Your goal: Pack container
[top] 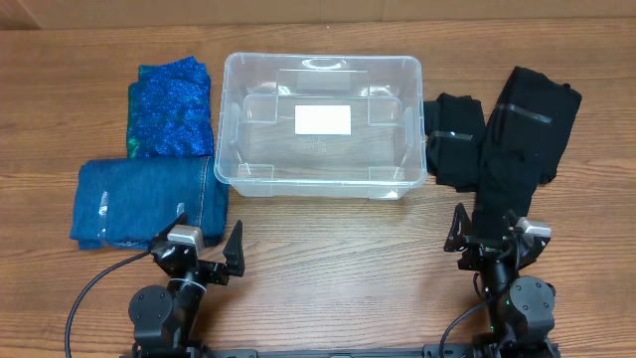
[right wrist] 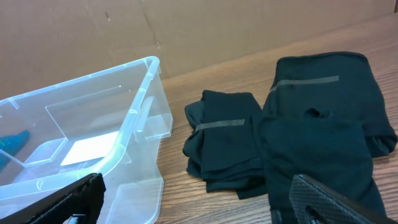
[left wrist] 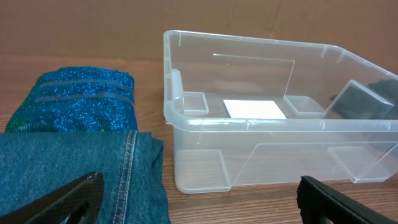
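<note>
The clear plastic container [top: 320, 175] stands empty at the table's middle back, a white label on its base; it also shows in the left wrist view [left wrist: 261, 127] and the right wrist view [right wrist: 134, 118]. Folded blue jeans [top: 149, 201] and a sparkly blue garment [top: 171, 107] lie left of it. Three folded black garments lie right of it. My left gripper [top: 203, 253] is open and empty at the near edge of the jeans [left wrist: 74, 168]. My right gripper [top: 489, 239] is open and empty by the nearest black garment [right wrist: 323, 137].
Brown cardboard [left wrist: 124, 25] rises behind the table's far edge. Cables [top: 89, 288] run from the arm bases at the front edge. Bare wood [top: 338, 268] lies between the two grippers in front of the container.
</note>
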